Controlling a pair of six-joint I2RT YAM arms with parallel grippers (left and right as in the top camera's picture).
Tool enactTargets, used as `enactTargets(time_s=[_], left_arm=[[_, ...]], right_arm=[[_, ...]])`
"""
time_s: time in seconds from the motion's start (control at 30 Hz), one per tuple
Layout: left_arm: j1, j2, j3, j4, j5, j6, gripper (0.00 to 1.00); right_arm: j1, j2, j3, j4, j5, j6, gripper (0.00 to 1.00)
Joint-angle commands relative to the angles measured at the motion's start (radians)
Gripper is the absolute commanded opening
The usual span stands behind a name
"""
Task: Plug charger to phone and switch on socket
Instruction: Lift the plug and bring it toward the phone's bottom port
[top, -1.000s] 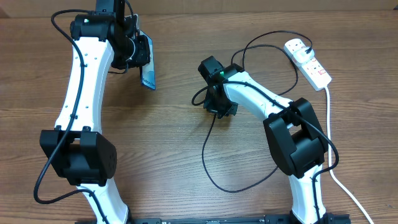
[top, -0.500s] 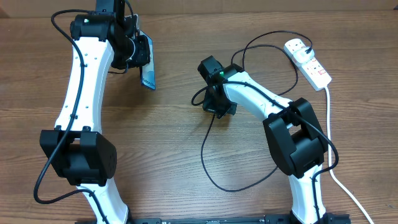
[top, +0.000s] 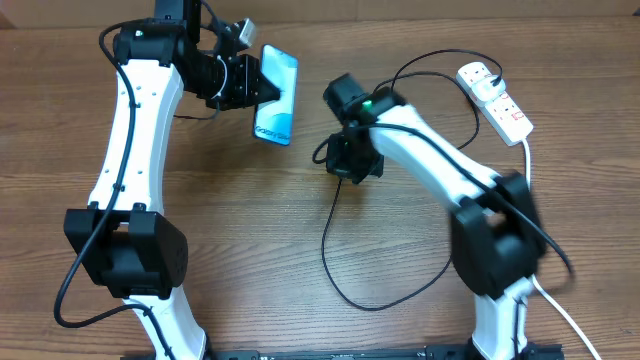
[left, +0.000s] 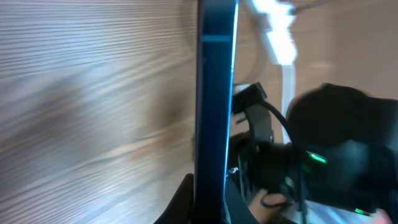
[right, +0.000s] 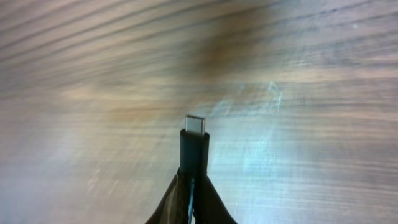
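While the left hand (top: 252, 84) clamps the phone (top: 277, 95), the right hand (top: 351, 162) just right of it pinches the charger (right: 194, 149) by its tip, socket (top: 496, 98) farther right, cable looping across open bench (top: 250, 230).

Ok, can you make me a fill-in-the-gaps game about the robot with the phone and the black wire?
1. The left hand holds the phone, whose screen glows light ____.
2. The right hand pinches the tip of the ____.
3. The socket lies flat on the wooden ____.

Missing words: blue, charger, table.
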Motion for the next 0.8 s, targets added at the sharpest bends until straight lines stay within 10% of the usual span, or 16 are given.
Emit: enactTargets(time_s=[0.0, 0.33, 0.77], left_arm=[[0.046, -0.014, 0.017, 0.010, 0.330, 0.047, 0.04], [0.140, -0.014, 0.017, 0.035, 0.793, 0.042, 0.04], [0.111, -0.014, 0.017, 0.042, 0.835, -0.016, 0.04]], right_arm=[[-0.005, -0.238, 0.049, -0.047, -0.091, -0.150, 0.04], [0.076, -0.525, 0.046, -0.126, -0.360, -0.326, 0.04], [0.197, -0.497, 0.030, 0.011, -0.177, -0.109, 0.04]])
